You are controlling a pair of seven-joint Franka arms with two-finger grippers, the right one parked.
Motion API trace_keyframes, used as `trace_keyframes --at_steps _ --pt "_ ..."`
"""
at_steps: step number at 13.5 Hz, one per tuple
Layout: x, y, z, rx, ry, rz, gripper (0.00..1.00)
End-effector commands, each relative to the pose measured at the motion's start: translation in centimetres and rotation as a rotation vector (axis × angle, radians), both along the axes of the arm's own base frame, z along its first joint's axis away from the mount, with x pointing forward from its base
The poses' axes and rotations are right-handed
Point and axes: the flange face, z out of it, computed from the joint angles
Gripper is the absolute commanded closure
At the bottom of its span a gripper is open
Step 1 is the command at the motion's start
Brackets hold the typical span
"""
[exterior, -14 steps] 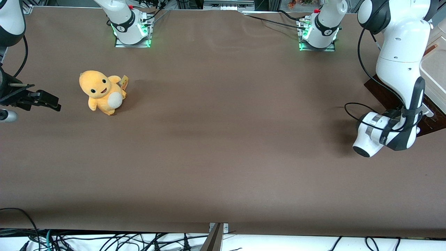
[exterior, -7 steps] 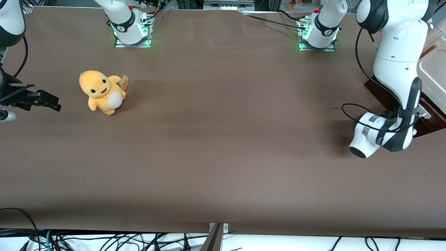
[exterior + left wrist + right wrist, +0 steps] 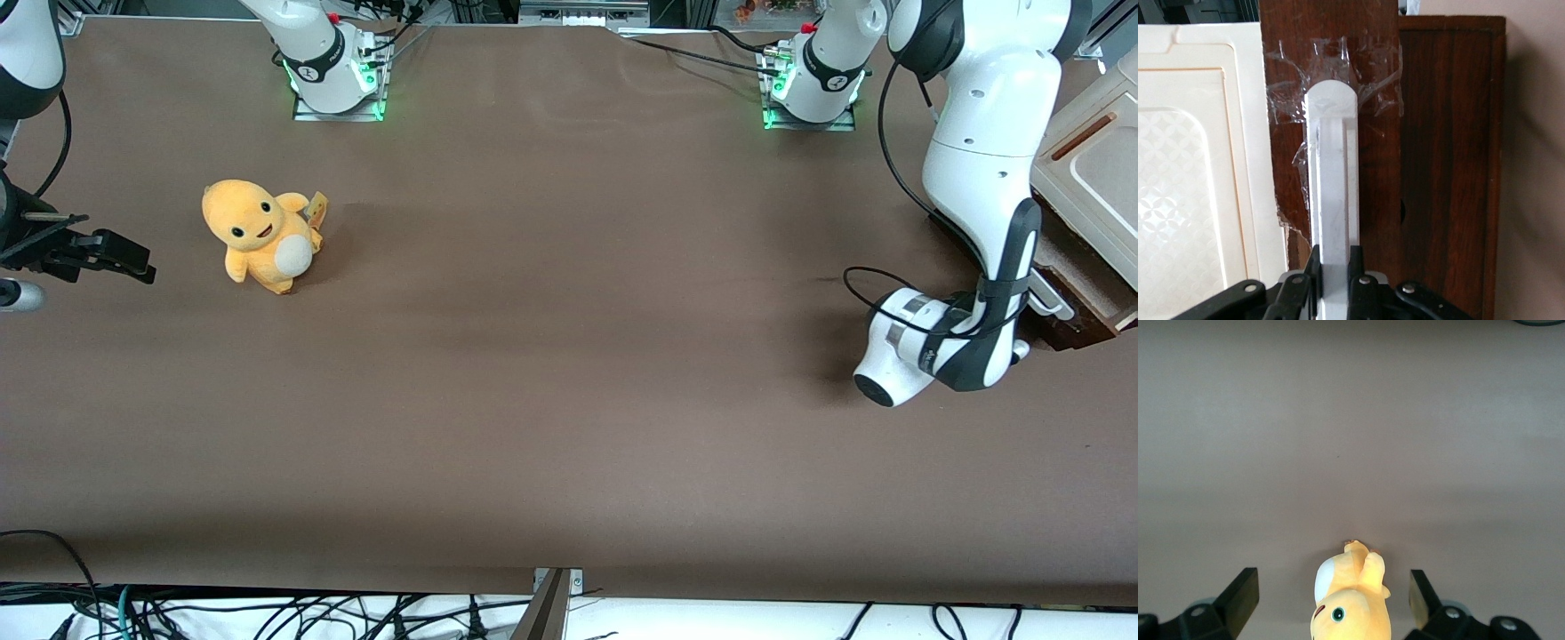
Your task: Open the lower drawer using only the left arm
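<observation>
Your gripper is clamped on the white bar handle at the front view's right edge, so the lower drawer slides out from under the cream cabinet top.

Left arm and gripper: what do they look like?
The left arm has white rounded shells, dark grey joint trim and a thin black cable looping beside the wrist. The gripper, at the drawer's handle, is black with silver screw heads.

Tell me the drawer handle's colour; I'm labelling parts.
White handle, clearest in the left wrist view, gripper clamped on it.
</observation>
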Motion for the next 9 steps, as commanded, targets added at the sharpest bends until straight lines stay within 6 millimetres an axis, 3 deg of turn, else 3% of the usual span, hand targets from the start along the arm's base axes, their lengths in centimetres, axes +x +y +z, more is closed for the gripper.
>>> trace_keyframes --at_steps 1,7,8,9 --pt "1.3 -1.0 0.8 -0.013 -0.007 0.001 0.93" --pt "1.1 -0.6 -0.7 -0.014 -0.001 0.016 0.94" --pt "1.1 -0.7 -0.9 -0.02 -0.003 0.017 0.75" --pt "1.1 -0.7 -0.8 -0.029 0.005 0.018 0.01"
